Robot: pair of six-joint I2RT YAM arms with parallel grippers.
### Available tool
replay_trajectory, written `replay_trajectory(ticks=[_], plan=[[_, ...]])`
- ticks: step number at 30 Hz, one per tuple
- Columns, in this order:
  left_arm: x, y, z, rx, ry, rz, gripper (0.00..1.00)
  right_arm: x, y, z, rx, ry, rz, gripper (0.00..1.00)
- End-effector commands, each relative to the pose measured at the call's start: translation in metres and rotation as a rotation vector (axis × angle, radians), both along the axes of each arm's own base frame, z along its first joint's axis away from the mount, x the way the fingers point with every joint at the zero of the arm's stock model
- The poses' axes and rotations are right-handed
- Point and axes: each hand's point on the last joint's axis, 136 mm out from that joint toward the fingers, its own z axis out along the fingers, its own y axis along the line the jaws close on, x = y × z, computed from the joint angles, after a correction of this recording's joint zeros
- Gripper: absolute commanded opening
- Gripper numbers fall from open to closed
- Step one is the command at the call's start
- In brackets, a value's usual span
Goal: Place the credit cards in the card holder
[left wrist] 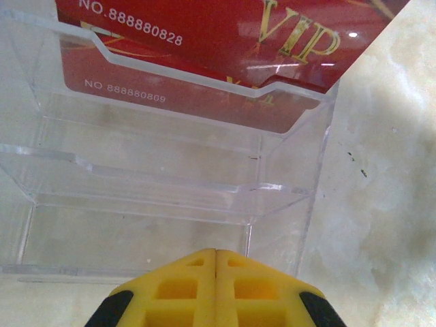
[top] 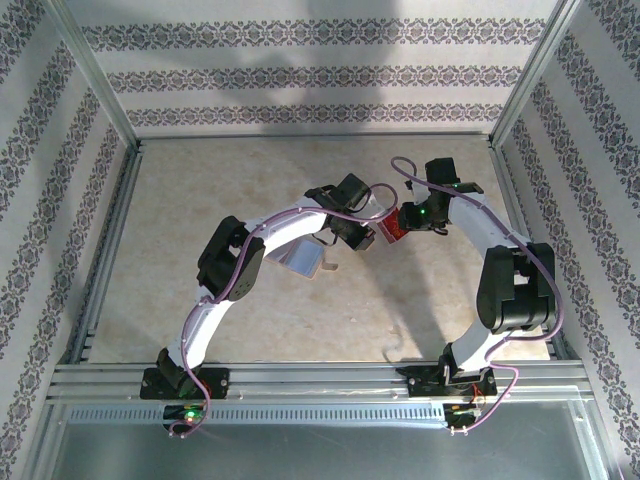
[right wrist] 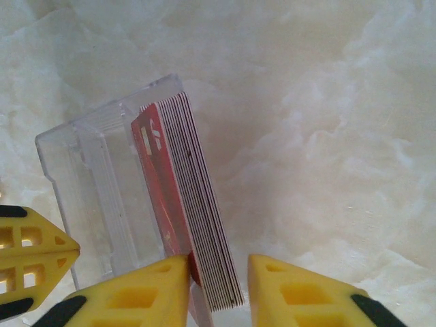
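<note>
The card holder [left wrist: 170, 177] is a clear stepped plastic stand on the table, not tan. A stack of red credit cards [right wrist: 197, 225] stands on edge in its rear tier [right wrist: 102, 191]. In the left wrist view, red cards [left wrist: 225, 34] with gold VIP print and numbers show in the upper tiers. My right gripper [right wrist: 218, 262] straddles the stack's near end. Its left finger [right wrist: 160, 279] touches the stack and its right finger [right wrist: 286, 286] stands a little off. My left gripper [left wrist: 216, 253] is shut and empty just before the holder's lowest tier. From above, both grippers [top: 364, 240] [top: 400, 222] meet at the red cards [top: 392, 230].
A pale bluish-white rectangular thing [top: 303, 260] lies beneath the left forearm. Aluminium rails [top: 320, 378] frame the table, with patterned walls behind them. Pale marbled tabletop [right wrist: 327, 136] lies bare to the right of the holder.
</note>
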Motion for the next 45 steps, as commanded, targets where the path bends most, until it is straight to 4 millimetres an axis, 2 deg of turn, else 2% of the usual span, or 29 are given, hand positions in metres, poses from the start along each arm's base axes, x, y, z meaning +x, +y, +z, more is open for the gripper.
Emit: replay_trajectory(ticks=[1,12,18,23,28,32,37,45], plan=[[-0.011,0.018,-0.049,0.108,0.071,0.006,0.00,0.003,-0.004,0.011,-0.007,-0.021,-0.001,0.25],[-0.012,0.018,-0.049,0.107,0.072,0.007,0.00,0.001,0.005,0.015,0.032,-0.026,0.029,0.00],[-0.010,0.016,-0.039,0.097,0.060,0.009,0.00,0.000,0.013,0.023,0.079,-0.039,0.042,0.00],[-0.002,0.010,-0.006,0.054,0.007,0.014,0.03,-0.003,0.020,0.042,0.140,-0.071,0.041,0.00],[0.005,0.006,0.040,0.001,-0.061,0.023,0.12,-0.010,0.016,0.063,0.142,-0.125,0.002,0.00],[0.000,0.009,0.079,-0.049,-0.099,0.021,0.18,-0.019,0.017,0.080,0.175,-0.164,-0.025,0.00],[-0.018,0.024,0.116,-0.108,-0.125,0.013,0.32,-0.033,0.022,0.099,0.282,-0.240,-0.088,0.00],[-0.031,0.065,0.155,-0.206,-0.164,0.040,0.54,-0.052,0.036,0.112,0.525,-0.345,-0.180,0.00]])
